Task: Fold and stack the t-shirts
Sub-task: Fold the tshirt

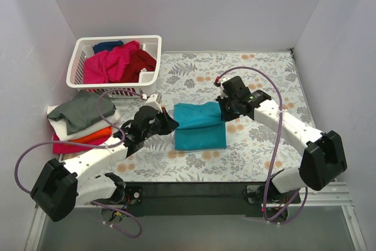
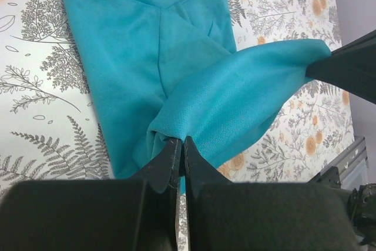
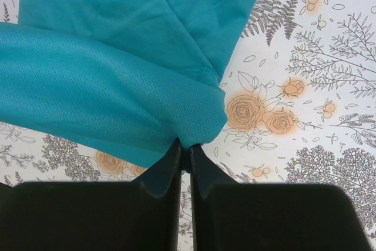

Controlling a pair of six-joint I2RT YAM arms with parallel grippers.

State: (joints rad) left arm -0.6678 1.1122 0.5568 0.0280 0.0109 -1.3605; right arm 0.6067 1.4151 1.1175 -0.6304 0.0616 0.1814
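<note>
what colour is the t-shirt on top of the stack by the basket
The top t-shirt is grey, clearest in the top external view.

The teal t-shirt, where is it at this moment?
In the top view the teal t-shirt lies at the centre, between the left end effector and the right end effector, each pinching one edge.

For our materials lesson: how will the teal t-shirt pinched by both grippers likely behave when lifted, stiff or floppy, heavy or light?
Probably floppy: the teal t-shirt sags and creases between the left gripper and right gripper. Likely light: two corner pinches seem enough to hold its raised layer. Unlikely to roll or tip; the rest lies flat.
</note>
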